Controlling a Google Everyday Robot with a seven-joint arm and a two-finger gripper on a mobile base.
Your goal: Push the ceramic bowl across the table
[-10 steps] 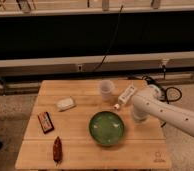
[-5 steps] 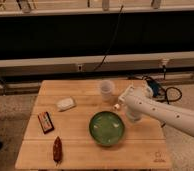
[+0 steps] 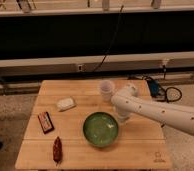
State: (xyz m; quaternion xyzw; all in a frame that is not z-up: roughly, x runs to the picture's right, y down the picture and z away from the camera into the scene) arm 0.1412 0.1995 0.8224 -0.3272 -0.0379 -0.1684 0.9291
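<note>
The green ceramic bowl (image 3: 100, 128) sits on the light-wood table (image 3: 140, 142), a little front of centre. My white arm reaches in from the right. Its gripper (image 3: 122, 117) is down at table height, right against the bowl's right rim. The gripper's tip is hidden behind the wrist and the bowl's edge.
A small translucent white cup (image 3: 106, 88) stands just behind the arm, near the table's far edge. A white packet (image 3: 66, 103), a dark flat packet (image 3: 45, 122) and a red-brown item (image 3: 57, 149) lie on the left half. Cables (image 3: 162, 91) lie on the floor to the right.
The arm has swung left and down towards the bowl's right rim. The bowl appears to have shifted slightly left. The other objects have not moved.
</note>
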